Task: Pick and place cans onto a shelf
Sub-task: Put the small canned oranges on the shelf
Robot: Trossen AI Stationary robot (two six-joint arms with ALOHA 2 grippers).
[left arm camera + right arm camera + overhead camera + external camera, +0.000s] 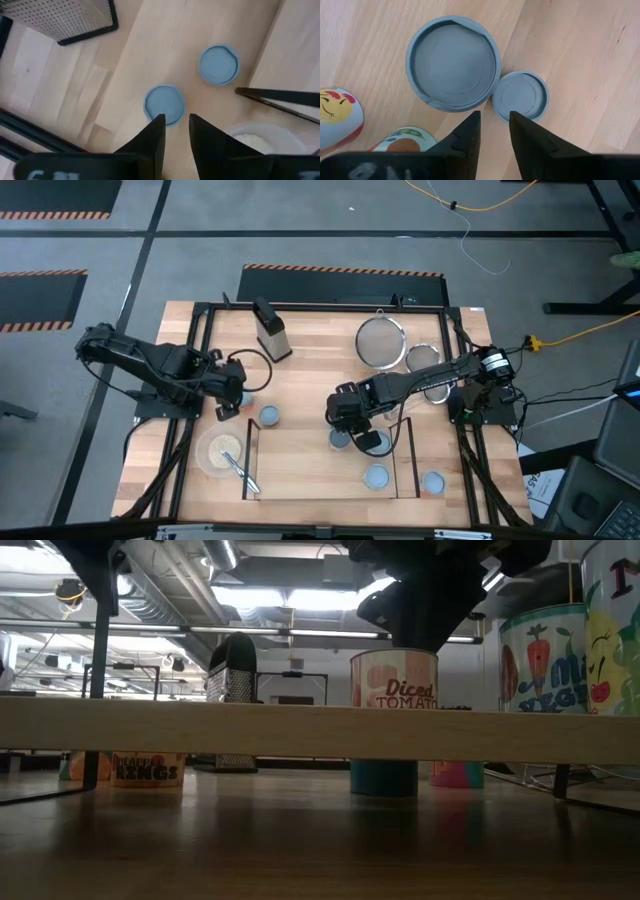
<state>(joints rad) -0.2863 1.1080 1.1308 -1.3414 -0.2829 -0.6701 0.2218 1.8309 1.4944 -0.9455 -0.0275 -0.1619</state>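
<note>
Cans [269,416] from above: a few blue-topped ones sit around the shelf [300,472], my right gripper [345,412] hangs over the shelf's back edge next to one, my left gripper [229,395] is out by the left frame, and the pale bowl [222,450] has some whitish stuff and a utensil [240,473] in it. Down low, a Diced Tomatoes can [394,679] stands behind the shelf board [320,729] right under a dark gripper, veggie-label ones to the right. Left wrist view: fingers [154,134] slightly apart, holding nothing, above a blue lid [165,103]; right wrist view: fingers [468,131] the same, empty, over two grey lids [453,62].
</note>
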